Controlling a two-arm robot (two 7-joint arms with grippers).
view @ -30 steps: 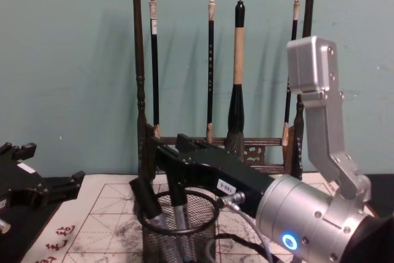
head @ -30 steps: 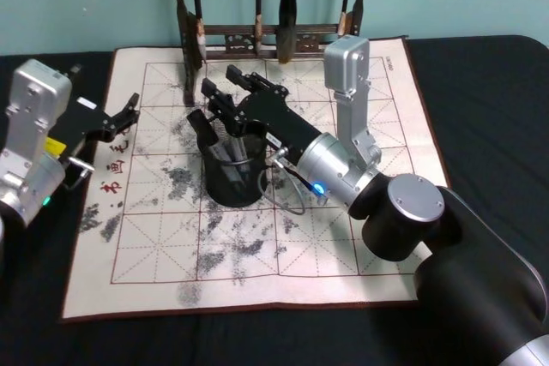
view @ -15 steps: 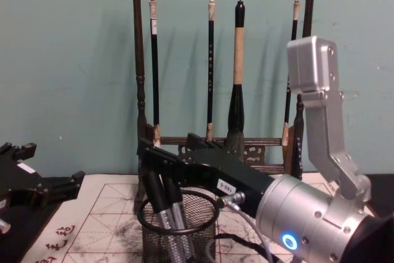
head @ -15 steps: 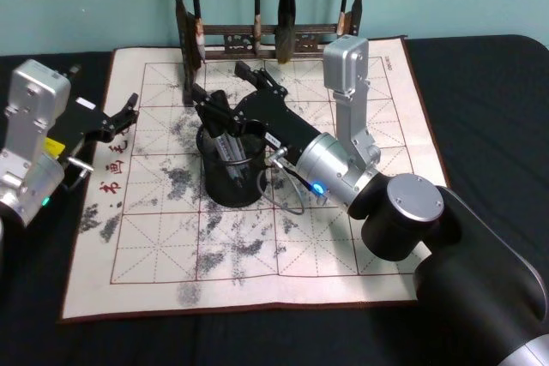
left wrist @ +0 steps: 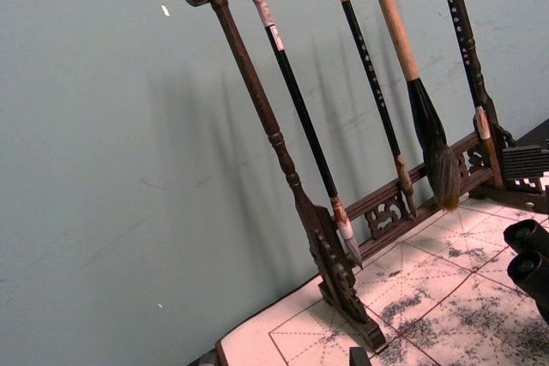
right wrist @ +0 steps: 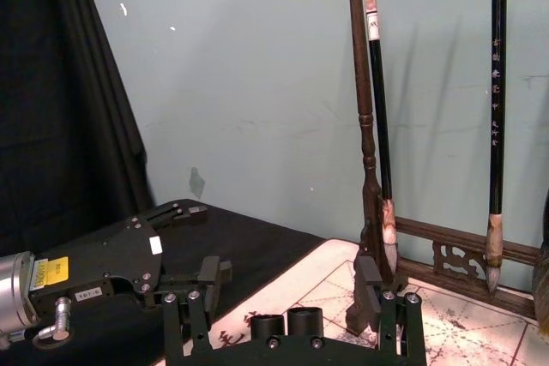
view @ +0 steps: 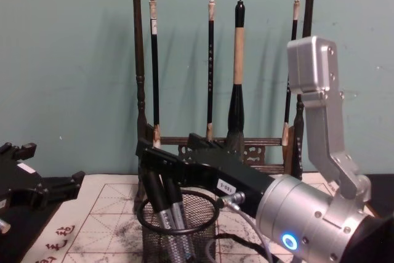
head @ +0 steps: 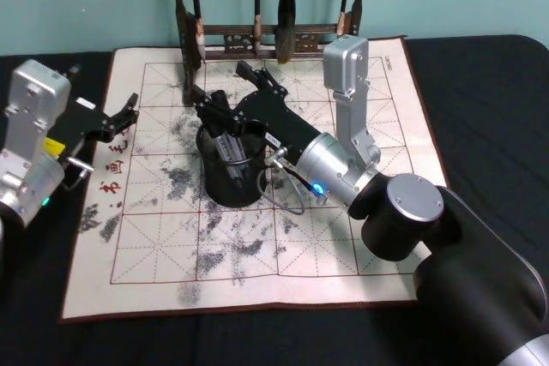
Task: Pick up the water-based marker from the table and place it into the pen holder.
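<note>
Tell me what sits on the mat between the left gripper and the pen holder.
Nothing: in the head view, ink-smudged mat separates the left gripper from the pen holder.

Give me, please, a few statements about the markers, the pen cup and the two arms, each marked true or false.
1. Two grey markers stand inside the wire-mesh pen cup. True.
2. The right gripper is above the cup with its jaws open. True.
3. The pen cup lies tipped over on the black tabletop. False: it stands upright on the cream mat.
4. The left gripper is holding a marker. False: it holds nothing, off at the mat's left edge.
5. Brushes hang from the wooden rack behind the cup. True.
</note>
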